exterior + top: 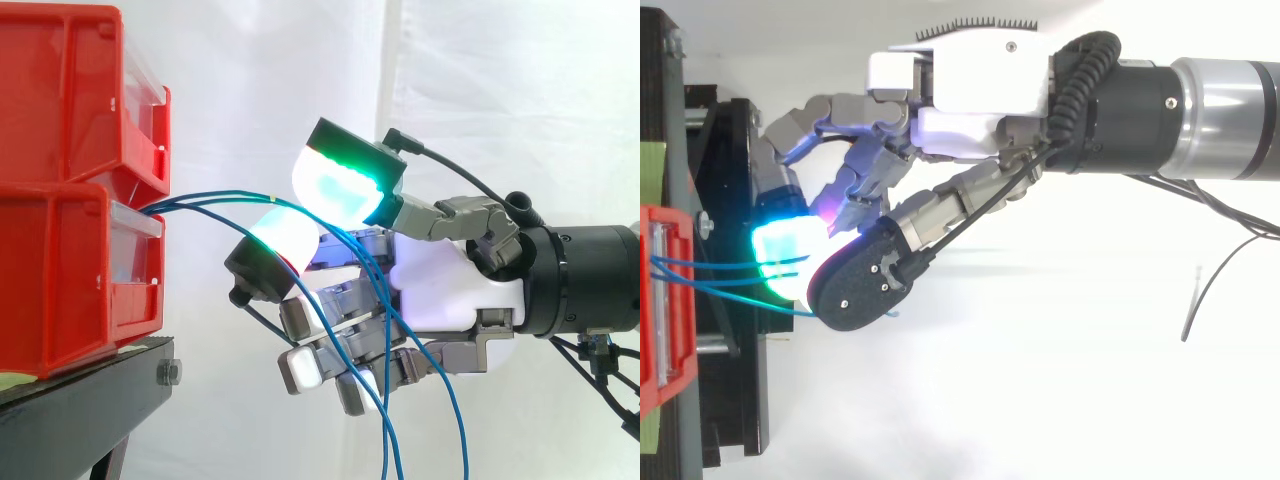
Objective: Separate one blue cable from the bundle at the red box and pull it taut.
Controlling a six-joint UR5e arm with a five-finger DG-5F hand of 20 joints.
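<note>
Two stacked red boxes [60, 200] sit on a black stand [80, 400] at the left. The hand [450, 285] reaches in from the right, curled, with its green-glowing pads [340, 180] closed on the blue cables [205, 195]. These run out of the boxes to the pinch near them, then droop across the palm. The pinch looks to catch more than one strand, so a pull could drag the whole bundle. The slack loops could also snag on the hand.
</note>
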